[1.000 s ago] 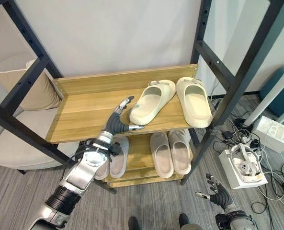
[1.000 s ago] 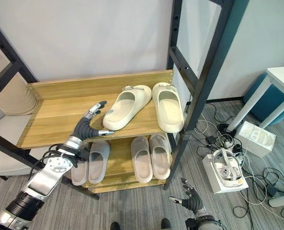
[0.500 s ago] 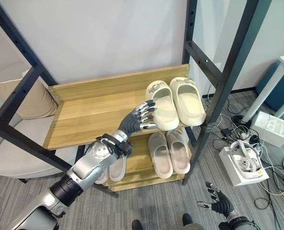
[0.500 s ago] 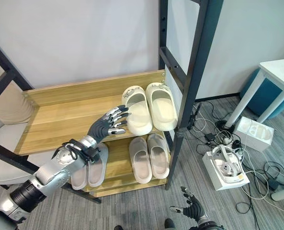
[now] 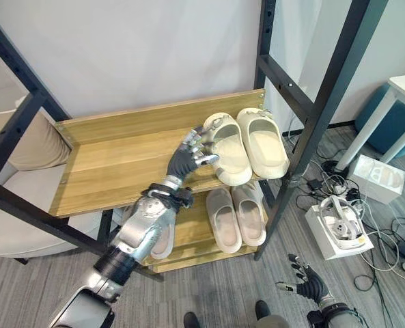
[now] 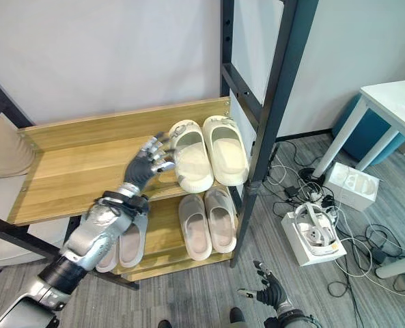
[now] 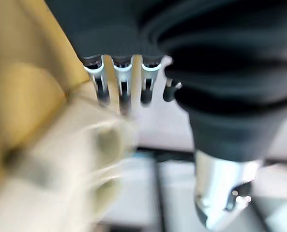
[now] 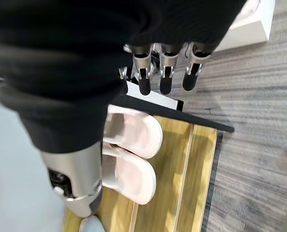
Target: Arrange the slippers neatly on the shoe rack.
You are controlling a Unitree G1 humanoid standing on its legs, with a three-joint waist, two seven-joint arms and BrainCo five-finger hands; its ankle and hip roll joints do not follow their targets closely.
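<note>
Low at five o'clock, above ribbed grey carpet, right hand [image 5: 306,282] with fingers loosely spread, holding nothing. At centre, left hand [image 5: 192,152] on the wooden shoe rack [image 5: 113,164], straight fingers fanned against the side of a cream slipper [image 5: 227,147]. Just at three o'clock of that slipper, its mate [image 5: 263,142], sides touching, both smooth, thick-soled and rounded, heels toward the front edge. On the lower shelf, a pale pink pair [image 5: 236,217] side by side and a further slipper [image 6: 130,242] behind the left forearm. Toward nine o'clock, a beige cushion [image 5: 26,143].
</note>
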